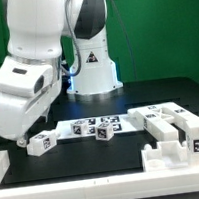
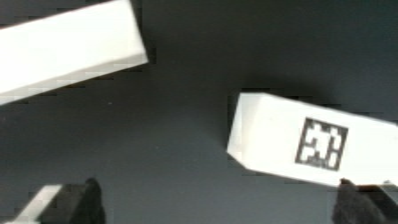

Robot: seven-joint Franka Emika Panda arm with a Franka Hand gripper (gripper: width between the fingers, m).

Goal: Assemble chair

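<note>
Loose white chair parts lie on the black table. A small tagged block [image 1: 40, 143] [image 2: 311, 140] lies at the exterior view's left, right beside my gripper [image 1: 26, 140]. In the wrist view my gripper [image 2: 219, 206] is open, and its dark fingertips [image 2: 68, 204] stand wide apart over bare table. The block lies just ahead of one fingertip, not between the two. Two small tagged cubes [image 1: 83, 129] [image 1: 104, 132] sit mid-table. Bigger chunky chair pieces [image 1: 182, 128] are grouped at the exterior view's right.
The marker board [image 1: 95, 121] lies flat behind the cubes. A white flat-topped piece [image 2: 63, 55] fills one corner of the wrist view. Low white border rails run at the left edge [image 1: 0, 165] and front right [image 1: 173, 159]. The robot base [image 1: 92, 68] stands behind.
</note>
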